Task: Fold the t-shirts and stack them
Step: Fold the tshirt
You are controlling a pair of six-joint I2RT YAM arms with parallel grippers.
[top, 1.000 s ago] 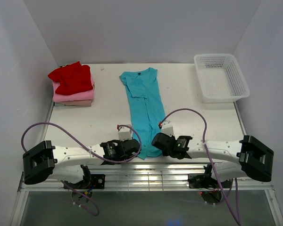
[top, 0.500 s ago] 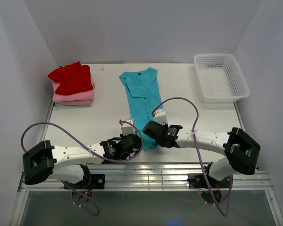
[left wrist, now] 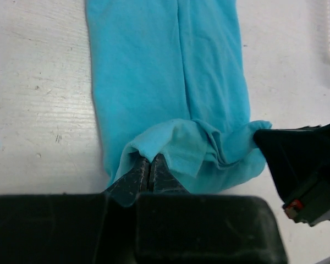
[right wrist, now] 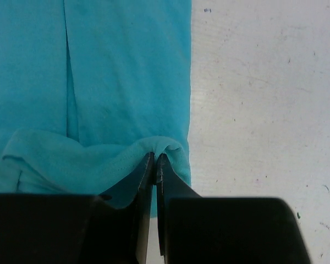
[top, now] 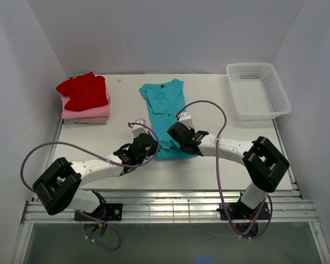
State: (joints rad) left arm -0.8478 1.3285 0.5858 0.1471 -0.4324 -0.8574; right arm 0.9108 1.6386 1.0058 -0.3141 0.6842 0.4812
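Observation:
The teal t-shirt (top: 166,107) lies as a long narrow strip on the table, collar at the far end. Its near hem is lifted and carried back over the body. My left gripper (top: 149,142) is shut on the hem's left corner (left wrist: 148,144). My right gripper (top: 175,132) is shut on the hem's right corner (right wrist: 164,145). Both jaws are pinched together with cloth folded over their tips. The shirt fills the middle of the left wrist view (left wrist: 165,71) and the left half of the right wrist view (right wrist: 115,66). A stack of folded shirts, red (top: 83,91) on pink (top: 88,112) on beige (top: 86,120), sits at the far left.
A white mesh basket (top: 258,90) stands at the far right corner. White walls close in the table on the left, back and right. The right arm's black body (left wrist: 305,165) shows at the right edge of the left wrist view.
Both grippers have moved away from the near table edge toward the far side, carrying the teal shirt's hem with them, so the shirt's visible length has shortened.

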